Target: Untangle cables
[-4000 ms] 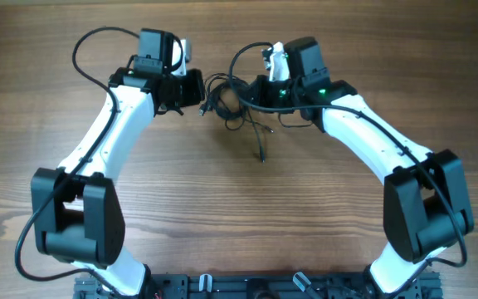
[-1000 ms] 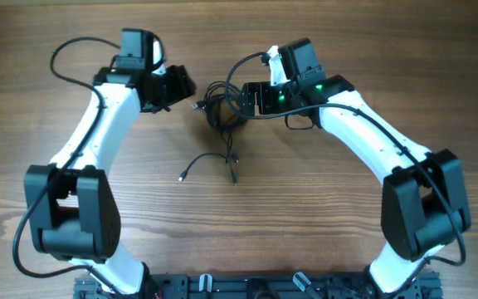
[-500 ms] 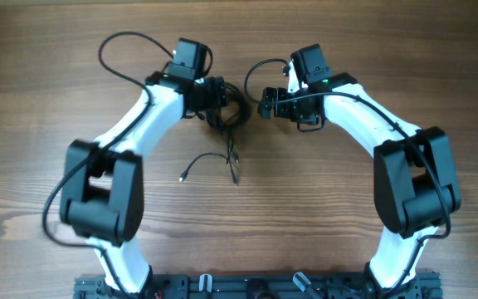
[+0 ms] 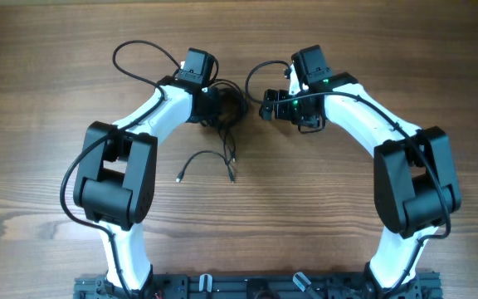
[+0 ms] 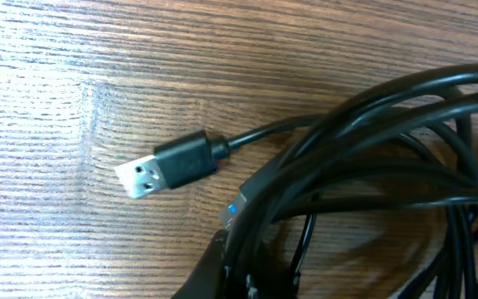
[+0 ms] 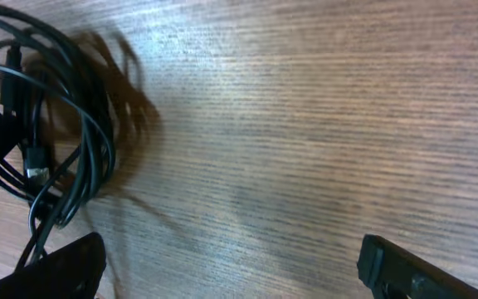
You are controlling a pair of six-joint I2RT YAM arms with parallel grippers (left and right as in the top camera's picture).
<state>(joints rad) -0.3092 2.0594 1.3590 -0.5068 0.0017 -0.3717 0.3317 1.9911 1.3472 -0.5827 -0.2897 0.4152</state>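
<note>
The cables point(image 4: 236, 106) form a black knotted bundle at the back middle of the table. My left gripper point(image 4: 221, 108) is shut on strands of the bundle. In the left wrist view its dark fingertips point(image 5: 222, 270) pinch the cables point(image 5: 372, 158) at the bottom edge, and a silvery-tipped USB plug point(image 5: 166, 169) lies on the wood beside them. The bundle's loose ends trail nearer the front. My right gripper point(image 4: 266, 109) stands open just right of the bundle. Its fingers point(image 6: 66, 267) hold only bare wood between them, with the cables point(image 6: 60, 133) off to the left.
The wooden table point(image 4: 322, 216) stretches around the arms. A thicker black robot wire point(image 4: 139, 62) loops behind the left arm, and another point(image 4: 256, 71) arcs behind the right wrist. The arm bases stand at the front edge.
My left gripper came down onto the bundle and shut on it. The right gripper drew back slightly to the right and opened.
</note>
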